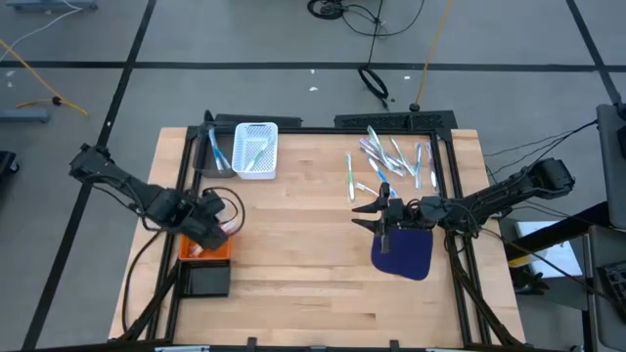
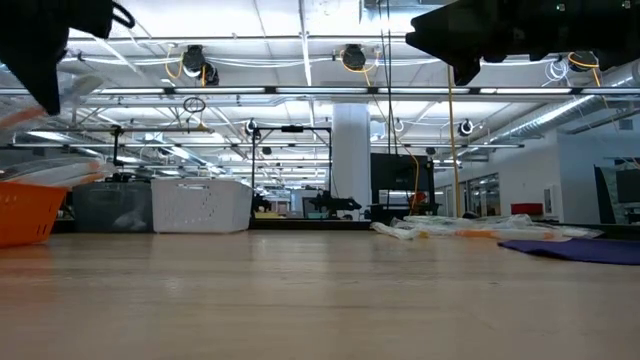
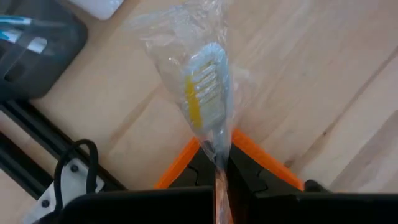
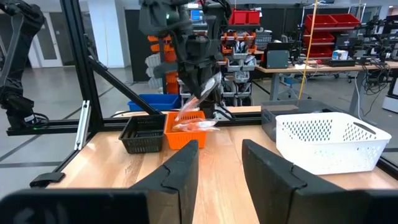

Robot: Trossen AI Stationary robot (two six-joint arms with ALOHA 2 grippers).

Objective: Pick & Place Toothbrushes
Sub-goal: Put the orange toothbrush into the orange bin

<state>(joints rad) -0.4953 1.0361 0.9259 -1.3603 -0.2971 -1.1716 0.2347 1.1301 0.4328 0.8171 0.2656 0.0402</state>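
Observation:
My left gripper (image 1: 217, 223) hangs over the orange basket (image 1: 205, 250) at the table's left, shut on a toothbrush (image 3: 205, 93) in a clear wrapper. Its white and yellow head points away past the fingertips. More wrapped toothbrushes (image 1: 391, 156) lie loose on the wood at the far right. Another lies in the white basket (image 1: 256, 149) at the far edge. My right gripper (image 1: 362, 215) hovers open beside the dark blue mat (image 1: 403, 252), pointing level toward the left arm, with nothing between its fingers (image 4: 186, 171). My left gripper pinches the wrapped toothbrush by its handle (image 3: 219, 158) between the two fingers, which point steeply down and run along the brush. The head end sticks out beyond the fingertips. The brush is lifted clear, above the orange basket's rim (image 3: 255, 152).
A dark tray (image 1: 213, 149) holding blue brushes sits left of the white basket. A black basket (image 4: 143, 134) stands by the orange one. Dark frame rails (image 1: 455, 186) border the table's sides. Bare wood lies in the middle and near part.

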